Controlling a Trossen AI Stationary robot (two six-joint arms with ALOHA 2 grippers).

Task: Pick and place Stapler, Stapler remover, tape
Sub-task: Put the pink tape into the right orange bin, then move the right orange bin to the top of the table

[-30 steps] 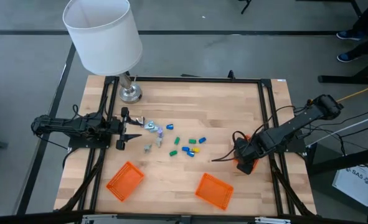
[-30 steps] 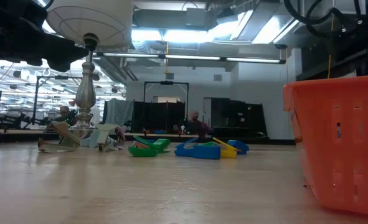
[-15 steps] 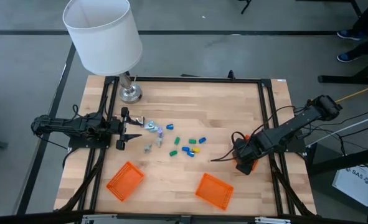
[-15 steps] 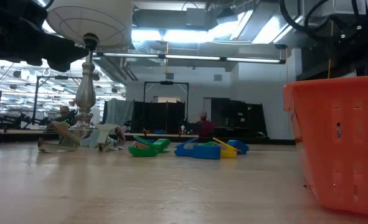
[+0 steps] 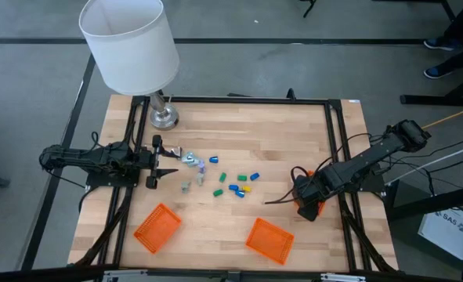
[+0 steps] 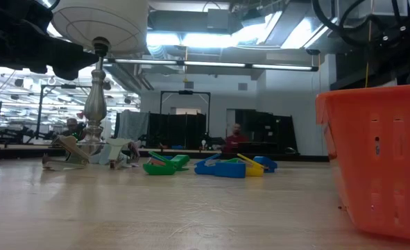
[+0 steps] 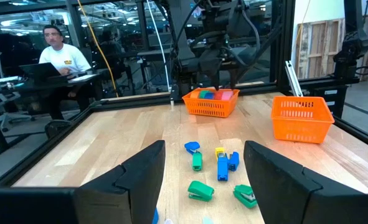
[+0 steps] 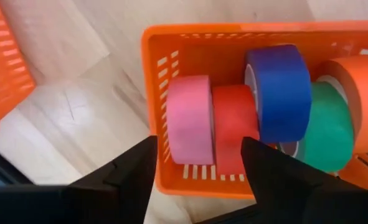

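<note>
A wooden surface (image 5: 278,141) spreads beneath me, a white-shaded lamp (image 5: 129,43) standing at its far left corner. Two empty orange baskets sit along the near edge, one to the left (image 5: 157,228) and one nearer the middle (image 5: 270,239). A third orange basket (image 8: 202,43) rests at the right edge, under my right arm, and it holds the tape: a pink roll (image 8: 188,118), a red roll (image 8: 233,127), a blue roll (image 8: 278,90), a green roll (image 8: 330,127) and an orange roll (image 8: 355,74), packed side by side on edge. My right hand (image 8: 199,165) hangs directly above that basket with its fingers released and spread, the pink and red rolls lying between them but not gripped. My left hand (image 5: 162,160) waits raised at the left side of the surface, its fingers apart and grasping nothing. Just ahead of it, mid-surface, lies a loose scatter of small staplers (image 5: 236,186) in blue, green and yellow, with pale staple removers (image 5: 192,160) nearest my left hand. In the room behind, a person (image 7: 62,59) sits at a desk.
</note>
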